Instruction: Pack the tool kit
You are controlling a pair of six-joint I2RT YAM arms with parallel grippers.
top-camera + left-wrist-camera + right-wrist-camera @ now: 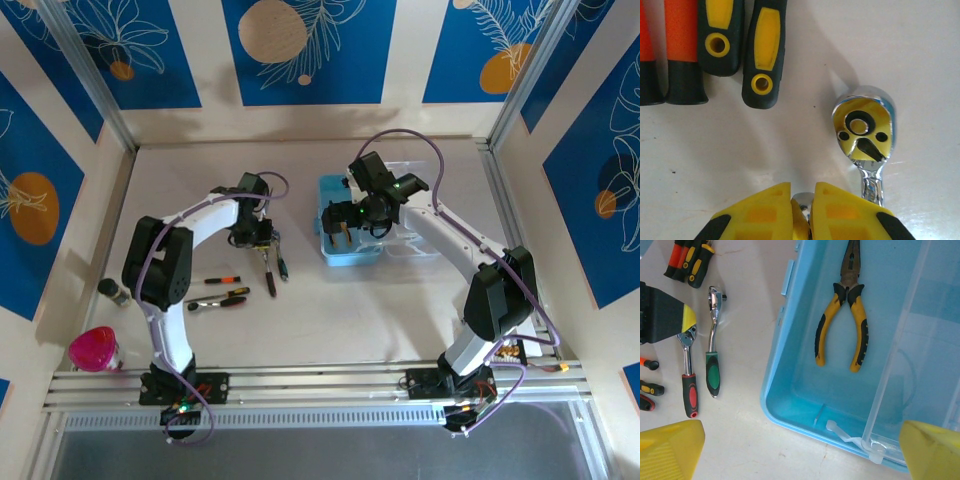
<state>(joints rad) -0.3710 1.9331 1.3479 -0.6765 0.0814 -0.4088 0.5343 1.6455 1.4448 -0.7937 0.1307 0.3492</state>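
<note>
While left gripper [802,196] seemingly clamps one ratchet [688,371] of three, right gripper [802,442] gapes; one pliers [842,325] in case [776,375].

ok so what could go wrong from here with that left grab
The left gripper has its jaws pinched on only the chrome head end of the red-handled ratchet, far from its handle, so it may swing or slip when lifted. The green-handled ratchet lies close beside it and could get nudged. The right gripper hangs open over the blue case, possibly blocking the drop-off.
</note>
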